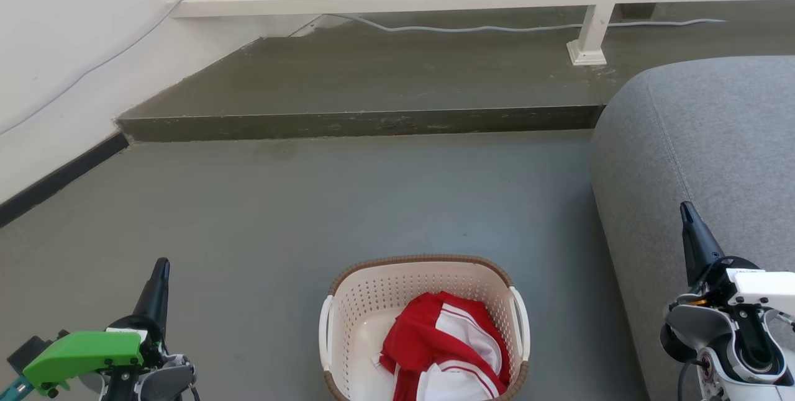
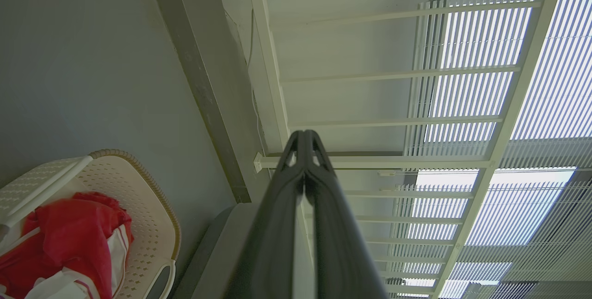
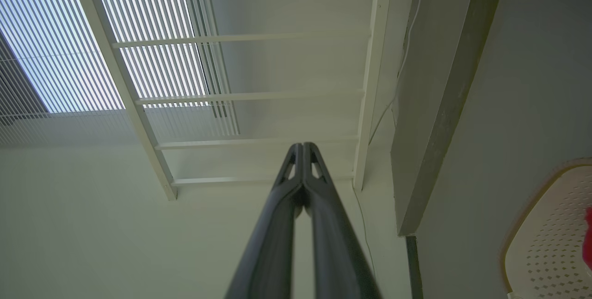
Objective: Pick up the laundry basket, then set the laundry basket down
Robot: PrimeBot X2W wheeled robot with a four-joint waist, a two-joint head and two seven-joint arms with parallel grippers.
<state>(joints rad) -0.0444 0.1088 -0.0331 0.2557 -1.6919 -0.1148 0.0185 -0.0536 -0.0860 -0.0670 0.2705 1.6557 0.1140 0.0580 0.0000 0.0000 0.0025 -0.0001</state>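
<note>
Head view, near to far: laundry basket [image 1: 372, 301] on the floor [image 1: 372, 202] at the near edge, red-and-white cloth [image 1: 428, 326] inside, lying between left end effector [image 1: 159, 280] and right end effector [image 1: 689, 222], well apart from both and roughly midway, neither arm nearer. Both end effectors pinched together, empty, pointing away. White handles [image 1: 325, 339] on the basket's left and right sides, one toward each arm; long axis unclear, near end cut off. Farther off, a step [image 1: 360, 123].
</note>
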